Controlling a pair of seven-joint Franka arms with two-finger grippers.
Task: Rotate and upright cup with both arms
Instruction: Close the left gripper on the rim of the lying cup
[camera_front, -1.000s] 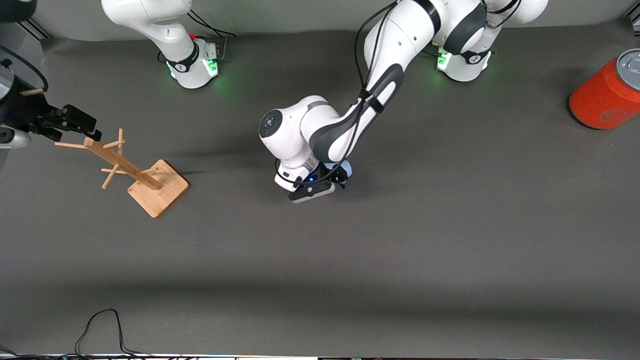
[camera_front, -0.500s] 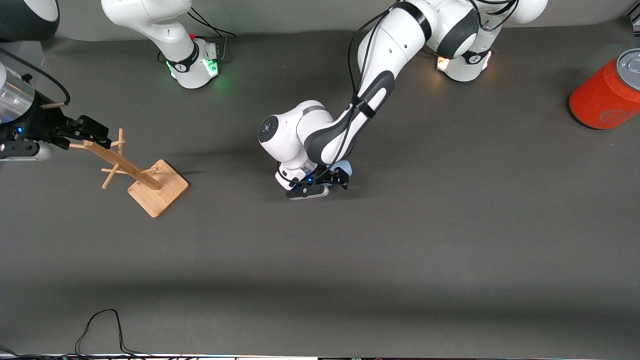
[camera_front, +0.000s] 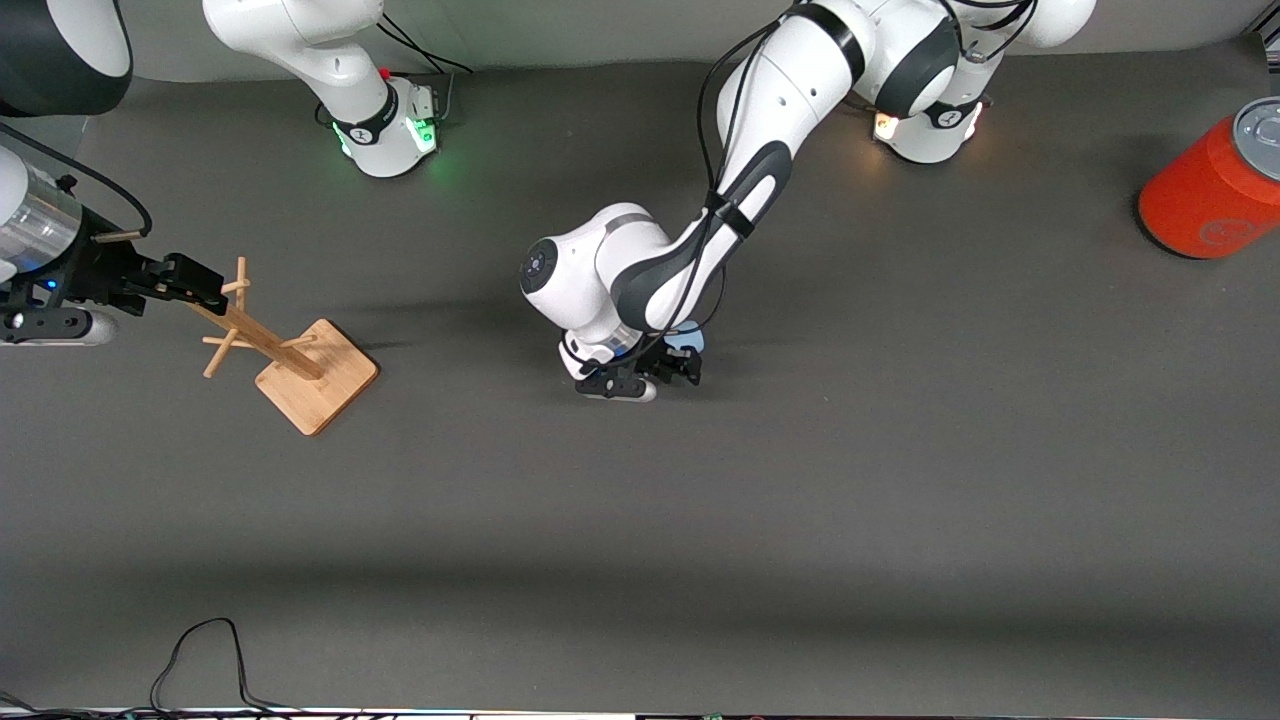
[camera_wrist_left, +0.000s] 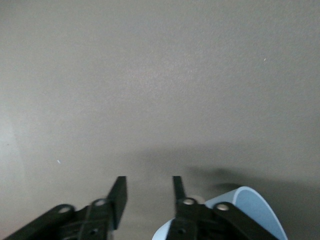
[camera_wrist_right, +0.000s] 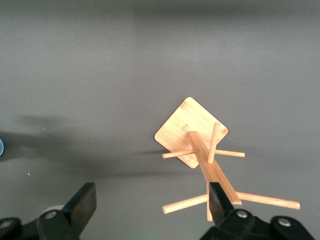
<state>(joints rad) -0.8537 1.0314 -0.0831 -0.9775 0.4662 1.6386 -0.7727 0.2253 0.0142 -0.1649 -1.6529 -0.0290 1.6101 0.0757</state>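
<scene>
the front view looks steeply down from high across the table (camera_front: 900, 500), arm bases along the frame's top. the left wrist view sits close above bare table, left gripper (camera_wrist_left: 148, 192) at its lower edge. the right wrist view looks down from higher on the wooden rack (camera_wrist_right: 200, 150), also at the front view's middle left.

Dark grey matte tabletop (camera_front: 900, 480) fills pretty much everything — even, soft light with a few blurry shadows across it. A wooden peg stand (camera_front: 300, 365) sits toward the right arm's end, a big orange-red can (camera_front: 1205, 195) at the left arm's end, and a black cable (camera_front: 200, 655) loops along the edge nearest the front camera. Paler grey strip (camera_front: 560, 30) runs along the edge by the bases.
</scene>
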